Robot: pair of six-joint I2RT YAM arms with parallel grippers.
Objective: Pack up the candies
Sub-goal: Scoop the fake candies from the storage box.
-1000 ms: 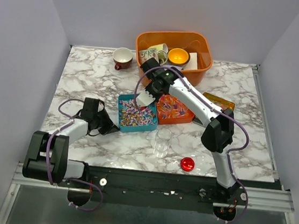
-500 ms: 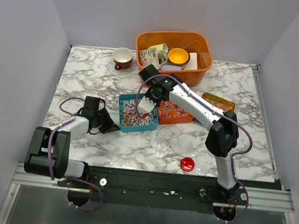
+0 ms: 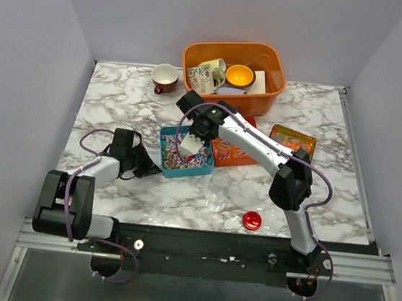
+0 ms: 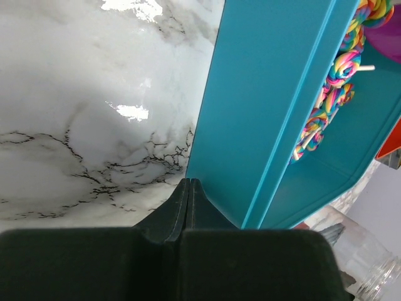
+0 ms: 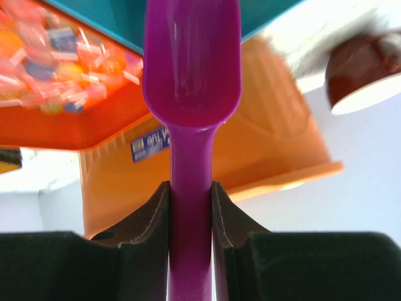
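L pincer is closed w/ nothing betw. its fingers, tips pressed vs. the outer wall of the teal tray on the marble worktop. R pincer is clamped on the handle of the purple scoop and, in the top view, hangs over the far half of the teal tray. The candies are in 3 lots. Swirly multicolour pieces fill the teal tray. Wrapped mixed bits lie in the orange tray, which touches the teal tray's R side. A 3rd lot sits in a small yellow-edged tray further R, partly behind the R arm. A clear jar stands upright just in front of the trays, towards the arm bases. A round red lid lies on the worktop near it to the R, not on it. At the back are an orange bin holding mugs and a brown cup on the worktop to its L.
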